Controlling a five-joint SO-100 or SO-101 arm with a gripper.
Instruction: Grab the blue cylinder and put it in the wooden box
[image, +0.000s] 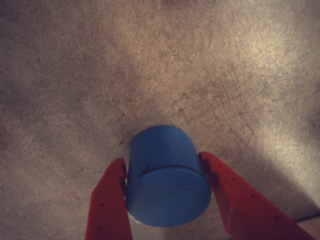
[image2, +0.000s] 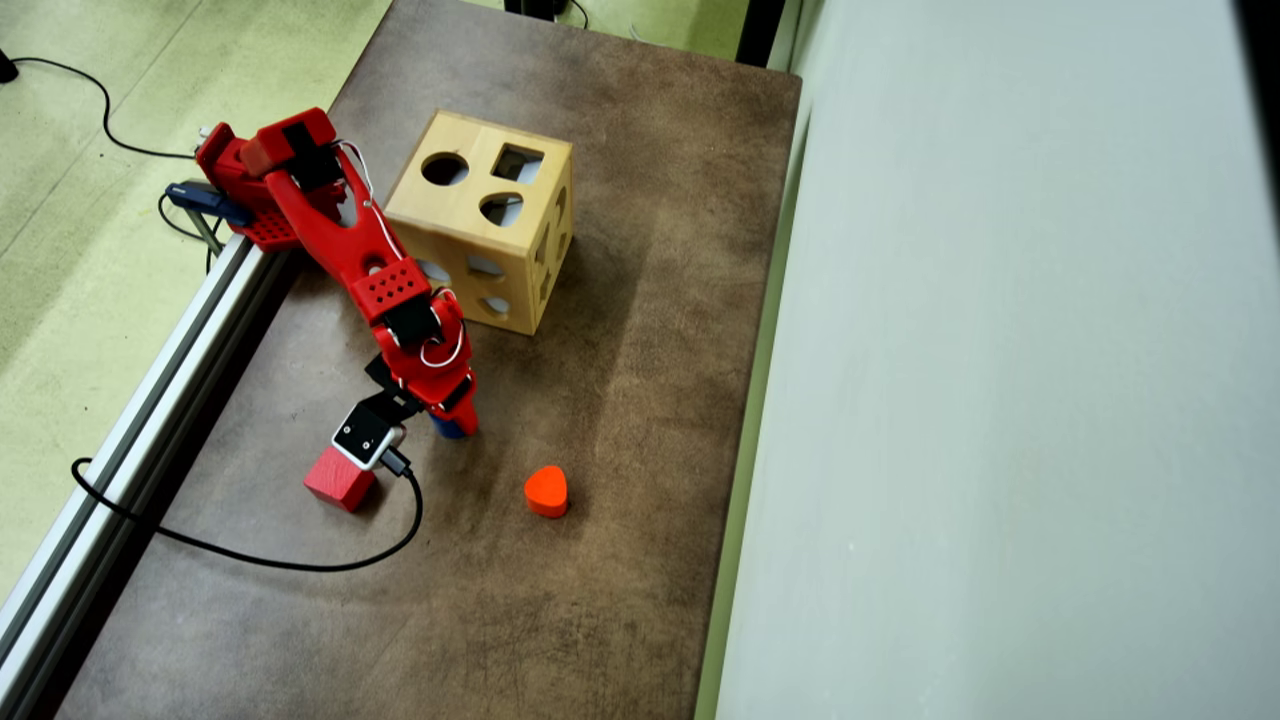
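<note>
wrist view: dim, warm, soft | overhead view: bright, sharp | soft shadows beside wooden box (image2: 480, 232)

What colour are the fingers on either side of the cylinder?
Red, seen best in the wrist view: both fingers flank the blue cylinder.

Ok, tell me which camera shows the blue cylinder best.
The wrist view. There the blue cylinder fills the lower middle, its flat round end and side plain, with the gripper fingers flanking it on both sides. In the overhead view only a sliver of blue peeks out beneath the red arm, so its shape is hidden.
</note>
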